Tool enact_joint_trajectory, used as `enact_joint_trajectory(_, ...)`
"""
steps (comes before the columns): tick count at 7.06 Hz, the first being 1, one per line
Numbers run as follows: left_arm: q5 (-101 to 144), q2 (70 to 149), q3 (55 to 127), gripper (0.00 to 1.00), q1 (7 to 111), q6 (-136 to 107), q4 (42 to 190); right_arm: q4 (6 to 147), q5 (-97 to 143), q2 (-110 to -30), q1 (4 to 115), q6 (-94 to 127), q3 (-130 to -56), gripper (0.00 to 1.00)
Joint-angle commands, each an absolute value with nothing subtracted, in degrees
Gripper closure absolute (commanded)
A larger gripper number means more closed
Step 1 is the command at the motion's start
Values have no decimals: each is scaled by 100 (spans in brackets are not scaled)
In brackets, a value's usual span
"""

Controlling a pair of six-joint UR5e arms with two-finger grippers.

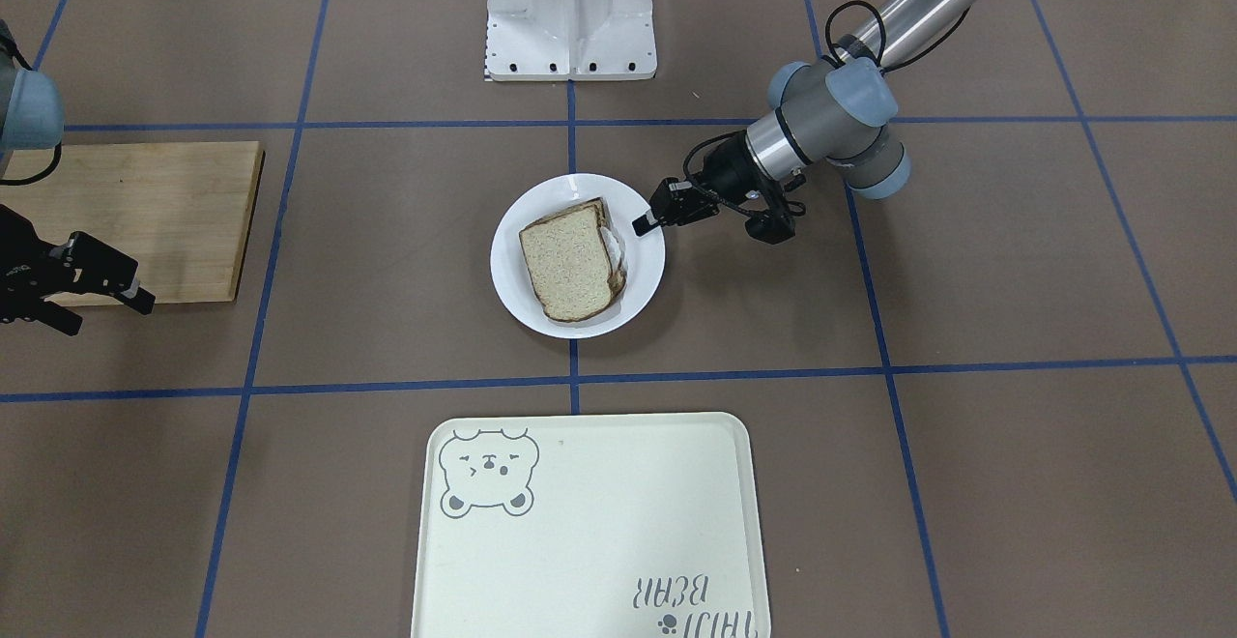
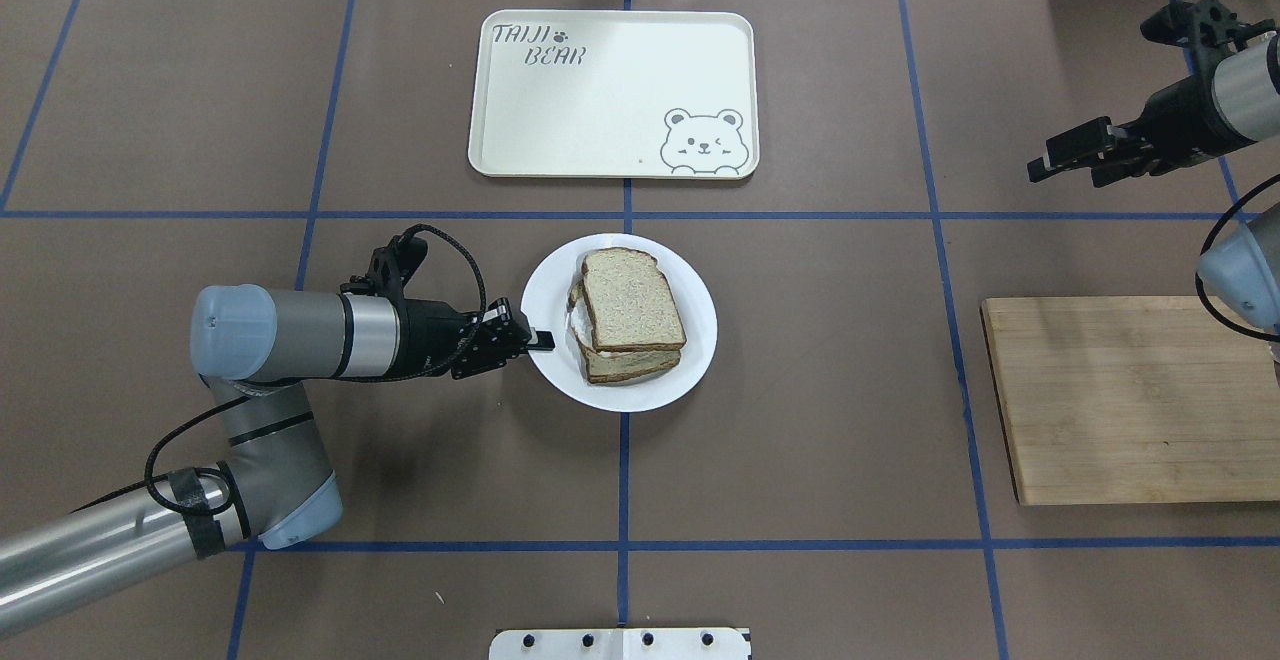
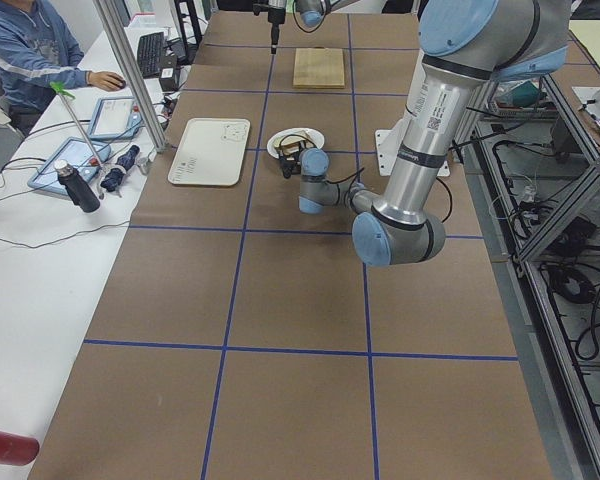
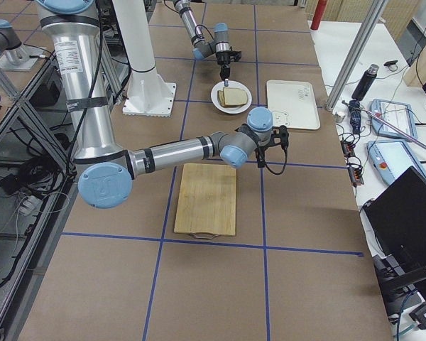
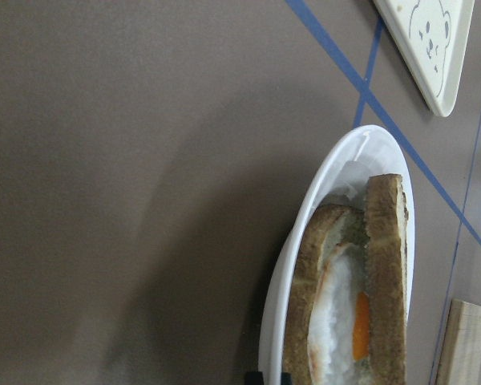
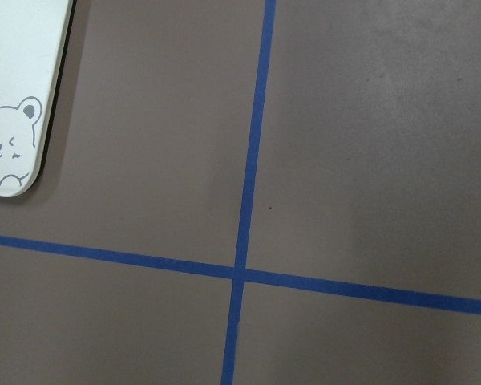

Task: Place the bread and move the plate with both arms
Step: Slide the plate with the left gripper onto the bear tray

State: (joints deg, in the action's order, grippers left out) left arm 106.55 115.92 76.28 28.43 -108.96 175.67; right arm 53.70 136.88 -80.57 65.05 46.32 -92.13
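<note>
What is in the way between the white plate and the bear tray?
Nothing visible. Only bare table and a flat blue tape line lie between the plate and the tray. The left pincer is at the plate's rim.

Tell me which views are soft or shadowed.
Left wrist view: the plate and egg sandwich are close and slightly soft, with a broad shadow on the table beside them. Overhead view: sharp, even light, faint shadow under the left arm. Right wrist view: crisp tape lines.
</note>
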Motion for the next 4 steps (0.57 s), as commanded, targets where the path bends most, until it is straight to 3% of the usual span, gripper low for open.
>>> enact_joint_trajectory(1, 10161, 11724, 7629, 100, 2961, -11239, 17868, 5370, 13711, -8112, 6591, 4632, -9228, 0)
enact_joint_trajectory(4, 9611, 11961, 7463, 100, 3384, -11793, 17746, 5370, 13711, -8673, 6741, 4632, -9675, 0)
